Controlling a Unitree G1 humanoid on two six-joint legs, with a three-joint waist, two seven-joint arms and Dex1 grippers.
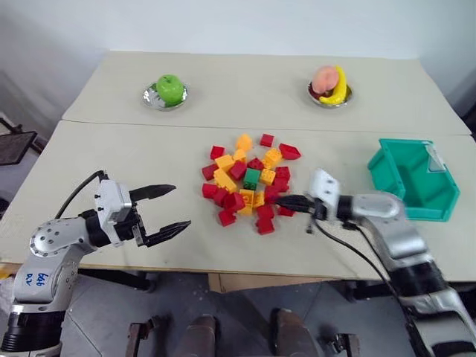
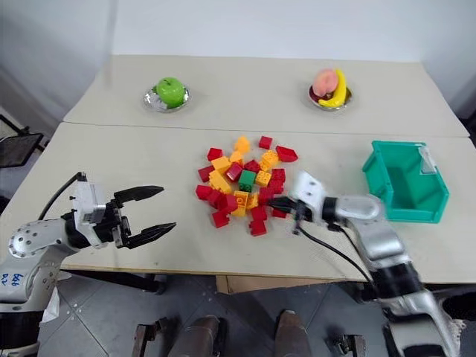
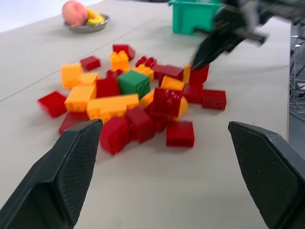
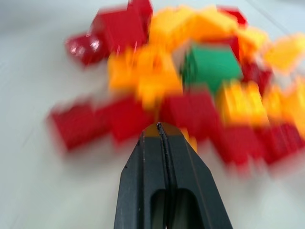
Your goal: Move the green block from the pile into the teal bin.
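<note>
The green block (image 1: 252, 178) lies in the middle of the pile (image 1: 249, 182) of red, orange and yellow bricks on the near table; it also shows as the green block (image 3: 134, 83) and the green block (image 4: 210, 66). My right gripper (image 1: 283, 201) is shut with nothing in it, its tips at the pile's right edge, pointing left at the bricks. My left gripper (image 1: 172, 207) stands wide open to the left of the pile, well apart from it. The teal bin (image 1: 413, 178) sits at the table's right side, with nothing visible inside.
On the far table a green apple (image 1: 169, 88) rests on a metal plate at the left, and a peach and banana (image 1: 330, 83) sit in a metal dish at the right. A seam runs between the two tables behind the pile.
</note>
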